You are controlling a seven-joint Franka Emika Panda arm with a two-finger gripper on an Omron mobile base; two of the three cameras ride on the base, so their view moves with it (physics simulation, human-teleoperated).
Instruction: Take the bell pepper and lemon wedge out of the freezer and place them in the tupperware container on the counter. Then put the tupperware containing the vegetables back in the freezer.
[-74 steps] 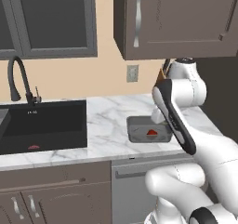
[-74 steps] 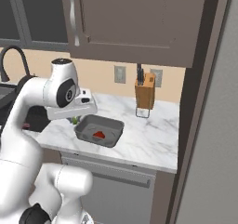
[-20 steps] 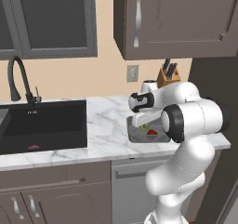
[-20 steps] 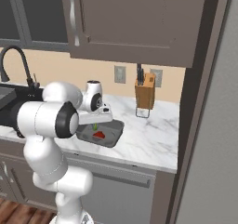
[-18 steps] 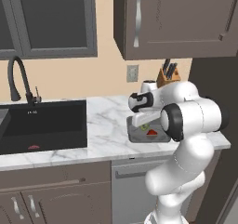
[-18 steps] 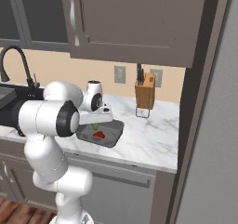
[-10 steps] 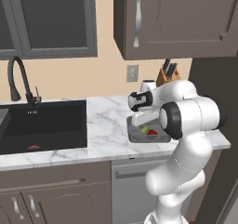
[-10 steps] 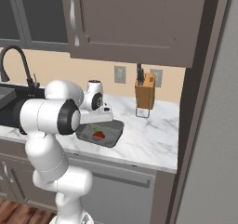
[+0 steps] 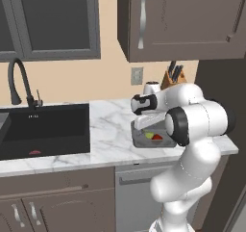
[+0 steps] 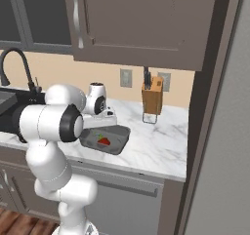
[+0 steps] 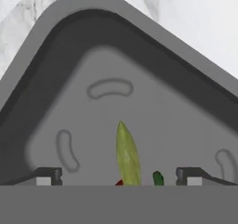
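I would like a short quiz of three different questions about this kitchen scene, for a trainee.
1. True or false: the lemon wedge lies inside the tupperware container.
2. The gripper is: A) open, B) shut on the bell pepper.
3. What stands on the counter by the wall, past the container?

Key: 1 true; 2 A; 3 the knife block.

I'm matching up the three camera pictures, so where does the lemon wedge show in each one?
Left base view: the lemon wedge lies in the tray, centre-right, left of the pepper.
Right base view: too small to tell apart from the pepper in the tray, left of centre.
Hand view: lower middle, on the tray floor.
Shared landmark: the grey tray.
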